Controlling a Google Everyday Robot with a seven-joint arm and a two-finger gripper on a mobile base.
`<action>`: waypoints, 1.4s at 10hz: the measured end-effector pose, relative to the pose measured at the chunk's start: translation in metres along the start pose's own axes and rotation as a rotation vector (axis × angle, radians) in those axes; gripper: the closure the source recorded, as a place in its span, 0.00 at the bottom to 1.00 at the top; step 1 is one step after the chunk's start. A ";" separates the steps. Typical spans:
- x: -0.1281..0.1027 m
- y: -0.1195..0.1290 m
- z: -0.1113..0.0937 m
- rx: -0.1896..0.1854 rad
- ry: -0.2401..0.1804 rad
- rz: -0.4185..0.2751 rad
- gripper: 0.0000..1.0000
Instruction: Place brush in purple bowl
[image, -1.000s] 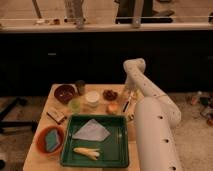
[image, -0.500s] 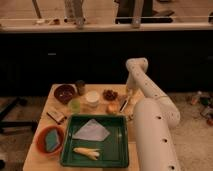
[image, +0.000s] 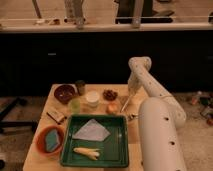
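Note:
The purple bowl (image: 65, 93) stands at the back left of the wooden table (image: 42, 162), dark and glossy. My gripper (image: 130, 95) hangs from the white arm over the back right of the table. It is well to the right of the bowl. The brush (image: 126, 104) is a slim stick that slants down and to the left from the gripper, and the gripper looks shut on its upper end. Its lower tip is near a small orange object (image: 113, 108).
A green tray (image: 118, 150) at the front holds a grey cloth (image: 91, 130) and a pale yellow food item (image: 87, 151). An orange bowl with a blue sponge (image: 50, 141) is front left. A white cup (image: 92, 97), green cup (image: 75, 105), dark can (image: 80, 86) and dish of red bits (image: 109, 94) stand between bowl and gripper.
The brush under the gripper now slants further down and to the left than before. The arm itself has barely shifted.

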 end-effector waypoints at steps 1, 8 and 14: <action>0.000 0.001 -0.009 0.013 0.011 0.001 1.00; -0.003 -0.002 -0.061 0.037 0.067 -0.029 1.00; -0.037 -0.037 -0.090 -0.007 0.046 -0.144 1.00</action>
